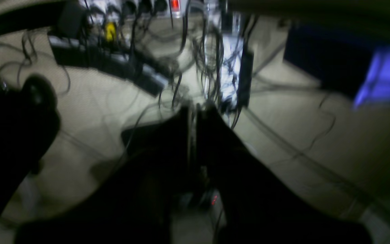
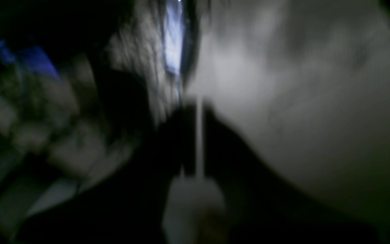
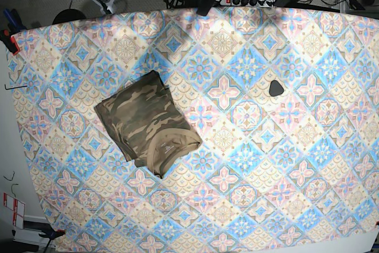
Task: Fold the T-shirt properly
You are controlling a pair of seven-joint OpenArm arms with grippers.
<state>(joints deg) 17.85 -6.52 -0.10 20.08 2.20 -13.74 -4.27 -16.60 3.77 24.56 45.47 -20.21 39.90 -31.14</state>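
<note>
Left gripper [image 1: 195, 112]: dark fingers pressed together, nothing between them; seen in the left wrist view, blurred, pointing at a pale floor.
Floor under left gripper: tangle of black cables [image 1: 195, 51] and a black power strip [image 1: 113, 62] toward 12 o'clock of the fingertips; blue glow at 2 o'clock, too smeared to identify.
Right gripper [image 2: 198, 115]: dark fingers clenched, only a thin pale slit between them, holding nothing; right wrist view heavily blurred, surroundings unreadable.
Camouflage T-shirt [image 3: 148, 124]: soft olive, brown and tan cloth, folded into a compact, roughly square bundle, plain tan-olive collar band at its 5 o'clock corner; lies flat, left of table centre in the base view.
Tablecloth [image 3: 249, 164]: blue-and-pink diamond tile pattern, covers the whole table.
Small black object [image 3: 276, 88]: rounded, flat on the cloth, at 3 o'clock of the shirt, well apart.
</note>
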